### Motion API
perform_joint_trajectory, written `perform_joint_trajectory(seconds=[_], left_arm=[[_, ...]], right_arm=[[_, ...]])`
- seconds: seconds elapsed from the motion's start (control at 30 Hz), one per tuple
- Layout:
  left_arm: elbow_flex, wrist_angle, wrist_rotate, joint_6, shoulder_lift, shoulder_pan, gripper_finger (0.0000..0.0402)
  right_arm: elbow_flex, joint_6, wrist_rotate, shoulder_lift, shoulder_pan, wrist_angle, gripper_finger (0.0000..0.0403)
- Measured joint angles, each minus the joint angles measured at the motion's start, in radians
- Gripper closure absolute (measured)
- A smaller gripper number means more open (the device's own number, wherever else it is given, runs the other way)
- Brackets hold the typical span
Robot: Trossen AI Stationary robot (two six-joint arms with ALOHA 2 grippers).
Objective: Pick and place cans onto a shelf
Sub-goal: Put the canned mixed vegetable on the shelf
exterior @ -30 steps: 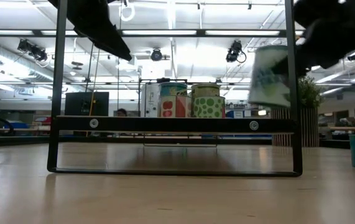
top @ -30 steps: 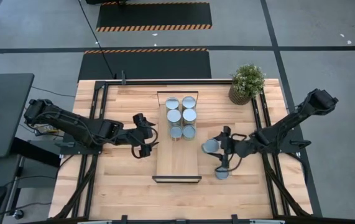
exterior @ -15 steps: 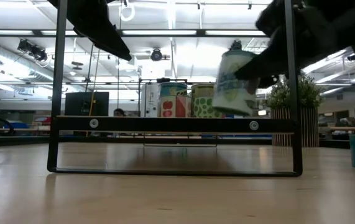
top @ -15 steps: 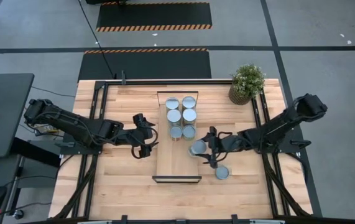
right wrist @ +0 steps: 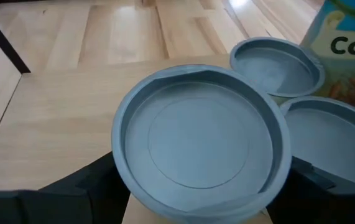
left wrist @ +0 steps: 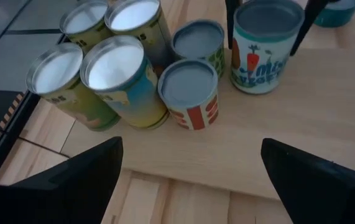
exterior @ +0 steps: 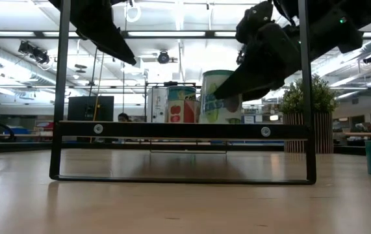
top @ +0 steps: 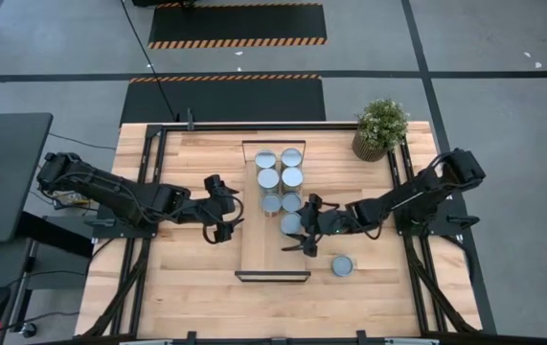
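We saw a grey concrete floor (top: 503, 57) crossed by dark lines, with two black mats (top: 223, 98) edged in orange-and-black hazard stripes beyond the wooden tabletop (top: 187, 278). A dark desk (top: 0, 172) stood beside it. Long fluorescent ceiling lights (exterior: 166, 34) and hanging spotlights (exterior: 163, 57) lit the room behind.

Eight cans in all. Six stand grouped in two rows of three at the far end of the one shelf (top: 274, 251): one such can (top: 267, 159) sits at the back corner. A seventh can (top: 292, 223) stands on the shelf just in front of them. An eighth can (top: 343, 265) stands on the surface (top: 187, 278) beside the shelf. One potted plant (top: 380, 127). Two arms.
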State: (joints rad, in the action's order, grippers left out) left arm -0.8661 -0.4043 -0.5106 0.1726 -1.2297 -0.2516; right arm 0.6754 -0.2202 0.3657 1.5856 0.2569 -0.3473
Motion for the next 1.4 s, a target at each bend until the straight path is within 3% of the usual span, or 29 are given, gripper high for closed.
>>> perform_joint_trajectory(seconds=[0.33,1.4], left_arm=[[0.000,0.000,0.000,0.000,0.000,0.000,0.0015],[0.000,0.000,0.011,0.001,0.000,0.000,0.0015]], right_arm=[[-0.004,-0.007,0.072,-0.008,-0.005,0.042,0.0057],[-0.003,0.045,0.140,-0.096,0.044,0.044,0.0055]])
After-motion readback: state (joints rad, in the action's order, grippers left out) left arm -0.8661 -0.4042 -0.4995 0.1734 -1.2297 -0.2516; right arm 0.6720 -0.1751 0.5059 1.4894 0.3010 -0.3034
